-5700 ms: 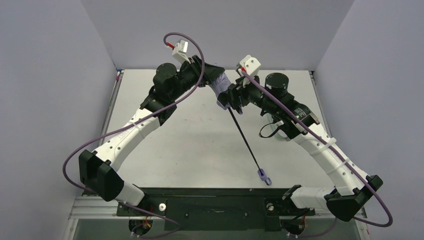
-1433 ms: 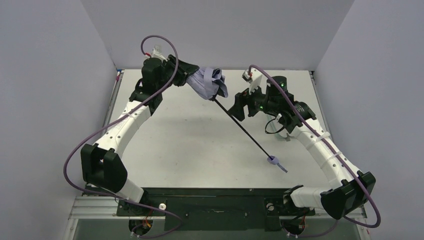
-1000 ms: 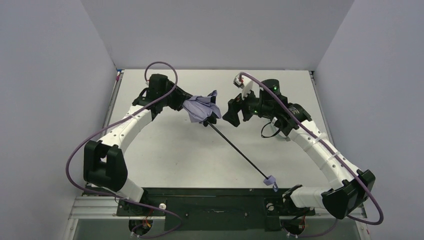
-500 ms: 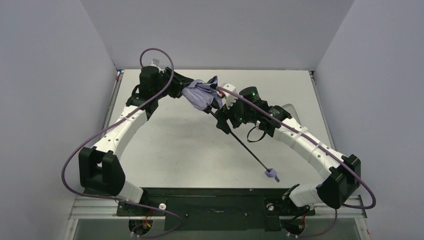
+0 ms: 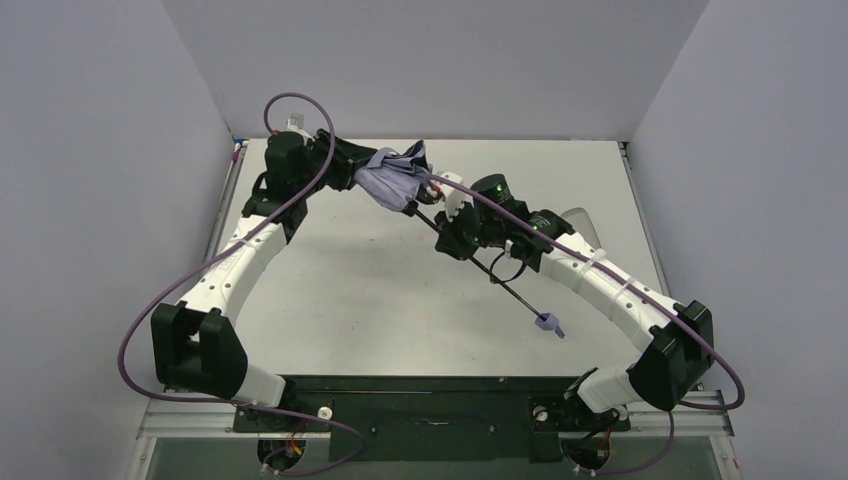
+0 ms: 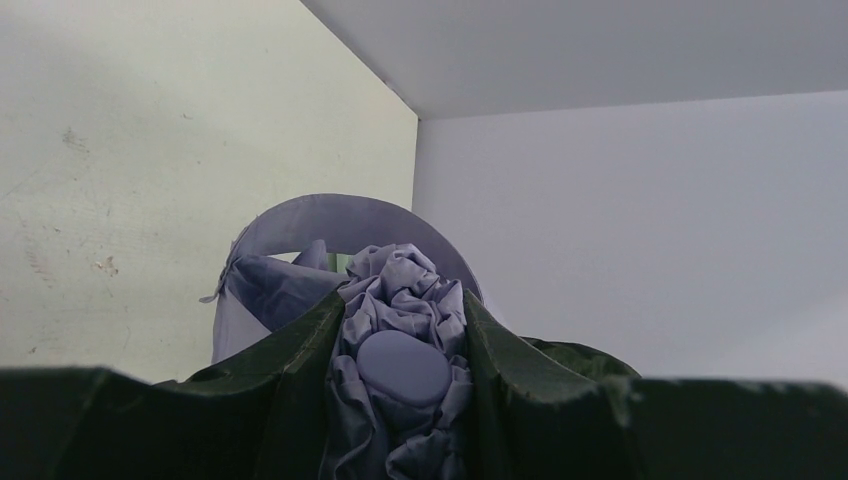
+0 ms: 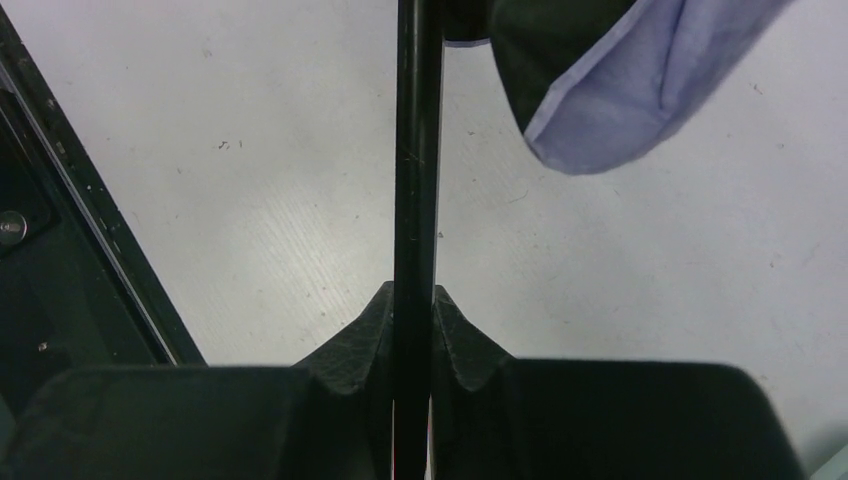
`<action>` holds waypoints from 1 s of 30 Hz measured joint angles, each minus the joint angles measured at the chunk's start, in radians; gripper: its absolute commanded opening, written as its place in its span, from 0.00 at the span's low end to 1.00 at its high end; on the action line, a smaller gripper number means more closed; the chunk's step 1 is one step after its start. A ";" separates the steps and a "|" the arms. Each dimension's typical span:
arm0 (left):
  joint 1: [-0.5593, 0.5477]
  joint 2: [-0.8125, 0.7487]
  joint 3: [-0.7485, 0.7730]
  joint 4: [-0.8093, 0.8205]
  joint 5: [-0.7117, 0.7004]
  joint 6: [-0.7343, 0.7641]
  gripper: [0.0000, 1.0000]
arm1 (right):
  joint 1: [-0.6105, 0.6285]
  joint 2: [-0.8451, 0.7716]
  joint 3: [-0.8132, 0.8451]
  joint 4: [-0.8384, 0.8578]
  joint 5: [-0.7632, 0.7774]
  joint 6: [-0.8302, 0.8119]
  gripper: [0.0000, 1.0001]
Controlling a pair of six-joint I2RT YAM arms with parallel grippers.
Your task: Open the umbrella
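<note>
**Shaft pinched, canopy bunched: the 11-to-5 line decides it**

Seen from above, the umbrella is held off the table between the two arms. Its long axis runs from the folded canopy at 11 o'clock down the thin black shaft to the small lavender handle at 5 o'clock.

The left claw is partly closed around the top of the crumpled canopy, with the rounded end cap sitting between its fingers. The right claw is squeezed tight on the bare shaft, just down-shaft of the fabric; a loose canopy flap hangs at its 1 o'clock.

From the right claw, then, the canopy lies straight up the shaft toward 11 o'clock, very near, and the handle lies well away toward 5. The right arm is the nearer one to whatever slides on that shaft. Any opening push probably has to follow this same line — off-axis force would likely bend the thin rod.

The runner itself is hidden under the fabric. The right arm's purple cable passes close over the canopy and could snag the spreading cloth.
</note>
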 measured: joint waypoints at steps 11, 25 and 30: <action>0.006 0.000 -0.008 0.029 0.013 0.067 0.99 | -0.027 -0.006 0.004 0.004 -0.068 0.090 0.00; 0.146 -0.128 0.066 0.018 0.290 1.181 0.97 | -0.229 0.053 -0.012 0.223 -0.317 0.587 0.00; -0.111 -0.237 0.034 -0.174 0.404 1.880 0.97 | -0.222 0.052 -0.044 0.256 -0.365 0.637 0.00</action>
